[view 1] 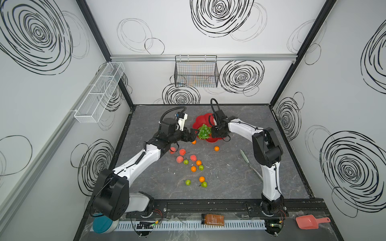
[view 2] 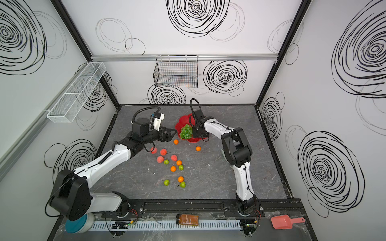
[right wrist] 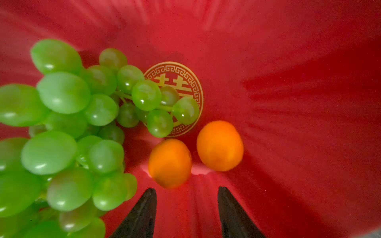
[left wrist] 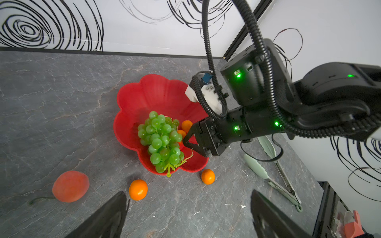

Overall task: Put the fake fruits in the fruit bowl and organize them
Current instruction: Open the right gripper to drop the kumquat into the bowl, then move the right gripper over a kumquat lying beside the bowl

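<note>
The red flower-shaped fruit bowl (view 1: 201,119) (view 2: 183,121) (left wrist: 152,92) stands at the back middle of the table. A bunch of green grapes (view 1: 203,131) (left wrist: 160,140) (right wrist: 61,123) lies in it beside two oranges (right wrist: 170,162) (right wrist: 219,145). My right gripper (right wrist: 186,188) (left wrist: 186,142) hangs low inside the bowl, open, with nothing between its fingers and one orange just past their tips. My left gripper (left wrist: 188,193) (view 1: 196,134) is wide open and empty, just left of the bowl, above a loose orange (view 1: 194,142) (left wrist: 138,189). Several oranges, peaches (view 1: 182,152) and green apples (view 1: 186,161) lie on the table in front.
Pale-green tongs (view 1: 248,162) lie under the right arm. A black wire basket (view 1: 196,72) hangs on the back wall and a white mesh rack (view 1: 98,94) on the left wall. A pink scoop (view 1: 309,221) and an amber jar (view 1: 212,219) lie on the front ledge.
</note>
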Tool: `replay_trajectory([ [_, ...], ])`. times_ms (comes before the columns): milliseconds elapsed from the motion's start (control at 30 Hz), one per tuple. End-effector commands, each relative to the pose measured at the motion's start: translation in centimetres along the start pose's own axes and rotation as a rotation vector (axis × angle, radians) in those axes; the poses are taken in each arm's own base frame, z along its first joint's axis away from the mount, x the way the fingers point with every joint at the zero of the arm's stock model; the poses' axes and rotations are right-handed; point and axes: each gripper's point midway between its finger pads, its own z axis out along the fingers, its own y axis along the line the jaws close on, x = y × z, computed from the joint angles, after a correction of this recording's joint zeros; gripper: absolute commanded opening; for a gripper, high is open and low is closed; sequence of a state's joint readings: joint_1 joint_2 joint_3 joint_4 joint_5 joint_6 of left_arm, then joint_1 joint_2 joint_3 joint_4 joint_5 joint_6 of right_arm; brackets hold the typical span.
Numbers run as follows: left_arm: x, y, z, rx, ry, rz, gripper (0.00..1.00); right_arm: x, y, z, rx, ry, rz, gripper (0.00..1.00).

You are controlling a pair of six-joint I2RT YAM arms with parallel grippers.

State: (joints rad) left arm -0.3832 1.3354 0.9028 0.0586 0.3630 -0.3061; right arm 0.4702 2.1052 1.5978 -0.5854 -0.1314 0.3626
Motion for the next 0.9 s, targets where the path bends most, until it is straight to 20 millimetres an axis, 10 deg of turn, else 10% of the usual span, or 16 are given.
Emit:
replay_trajectory([
  [0,-2.1,-0.8,-2.1,0.002,-0.092,0.066,0.96,-1.3,0.8,-4.3,-0.031,-0.065,-0.010,0.54],
  [533,4.0,-2.0,-9.5,-0.082,-0.061,0.015,0.96,4.7,1.4,-10.9,-0.115,-0.202,0.001,0.52],
  [867,8.5,-6.2,-7.9,-0.040,0.002,0.040,0.96,9.2,1.7,-10.7,-0.133,-0.269,0.088,0.55],
])
